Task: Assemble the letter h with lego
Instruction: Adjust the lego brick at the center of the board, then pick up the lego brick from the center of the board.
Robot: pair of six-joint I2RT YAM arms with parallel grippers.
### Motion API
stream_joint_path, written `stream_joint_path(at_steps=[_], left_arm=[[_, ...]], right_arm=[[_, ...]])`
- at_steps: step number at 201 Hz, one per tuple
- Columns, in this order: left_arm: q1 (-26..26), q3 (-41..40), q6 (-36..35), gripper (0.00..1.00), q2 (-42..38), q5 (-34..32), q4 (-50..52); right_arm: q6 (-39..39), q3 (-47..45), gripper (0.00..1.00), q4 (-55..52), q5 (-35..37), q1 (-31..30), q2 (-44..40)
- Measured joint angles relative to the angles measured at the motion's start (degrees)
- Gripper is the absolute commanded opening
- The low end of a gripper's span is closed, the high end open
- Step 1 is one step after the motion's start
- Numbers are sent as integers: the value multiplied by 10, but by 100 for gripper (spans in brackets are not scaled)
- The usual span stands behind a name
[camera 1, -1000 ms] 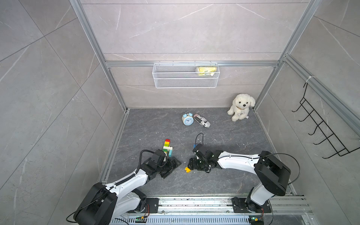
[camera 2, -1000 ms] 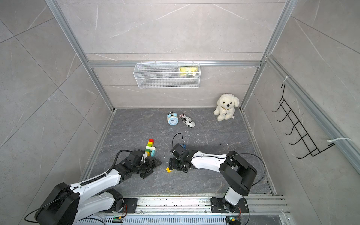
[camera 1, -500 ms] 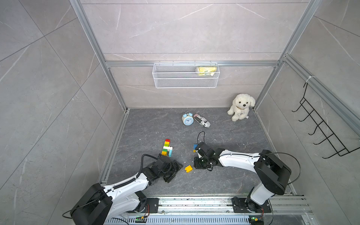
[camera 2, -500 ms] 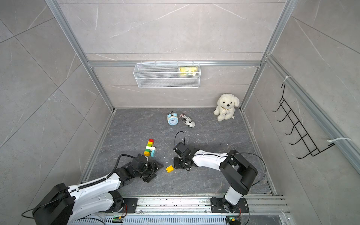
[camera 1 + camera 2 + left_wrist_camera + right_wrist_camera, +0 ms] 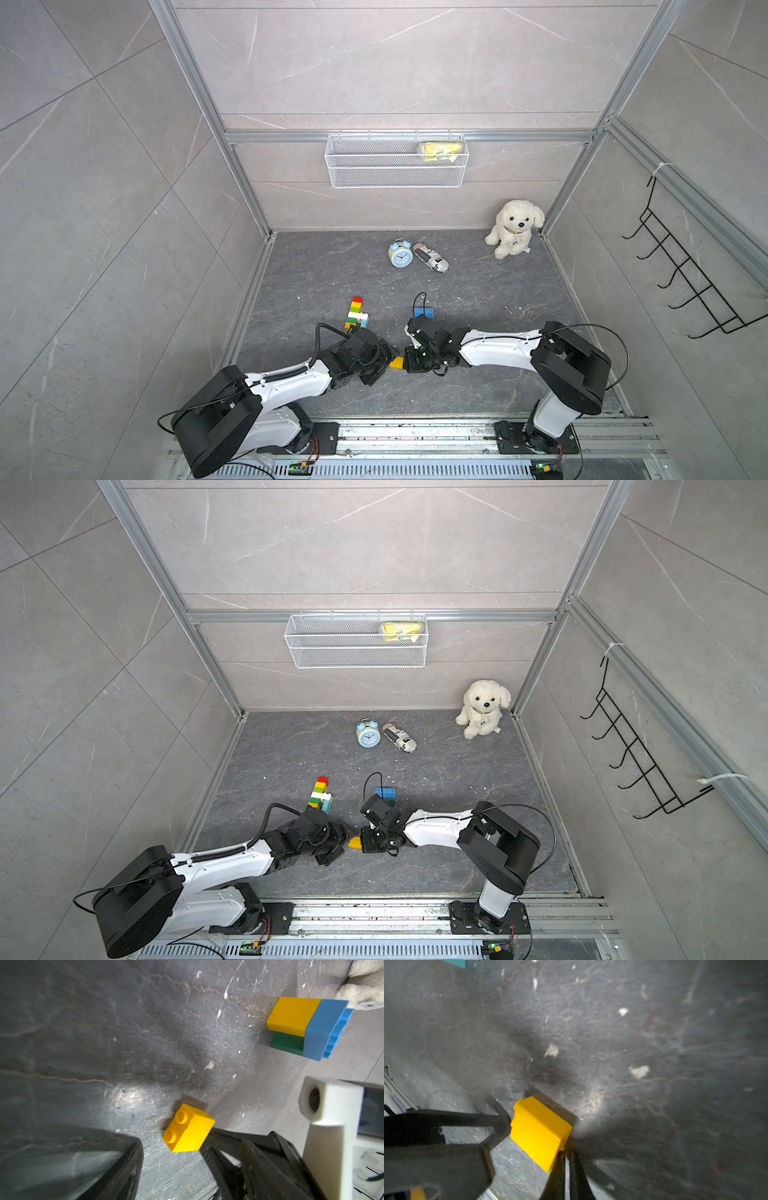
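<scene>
now that the left arm (image 5: 291,380) has edged to the right, the left gripper (image 5: 385,366) hangs unclenched and empty at lower centre, just left of the yellow lego brick (image 5: 397,363) on the floor (image 5: 478,291). the right gripper (image 5: 409,362) has snapped closed on nothing, tips touching the brick's right side: a nudge, i'd guess, and they crowd the left's grasp. a blue lego brick (image 5: 424,312) waits above; the alarm clock (image 5: 400,254) sits clear.

Robot lab test cell — grey tiled wall panels (image 5: 395,62), aluminium frame (image 5: 407,136), wire basket (image 5: 395,176), arms (image 5: 291,378) mounted on rail (image 5: 415,434)
</scene>
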State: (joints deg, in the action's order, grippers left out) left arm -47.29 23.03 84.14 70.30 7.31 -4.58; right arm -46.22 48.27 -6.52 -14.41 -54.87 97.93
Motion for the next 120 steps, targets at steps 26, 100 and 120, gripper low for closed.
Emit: stream_joint_path(at_steps=[26,100,120], left_arm=[[27,0,-12,81,-26,-8,41],[138,0,-114,91,-174,-10,183],[165,5,-152,92,-181,-5,219]], right_arm=[[-5,-1,15,-1,7,-14,-4],[183,60,61,-126,87,-17,-36],[239,90,65,-148,104,-27,-25]])
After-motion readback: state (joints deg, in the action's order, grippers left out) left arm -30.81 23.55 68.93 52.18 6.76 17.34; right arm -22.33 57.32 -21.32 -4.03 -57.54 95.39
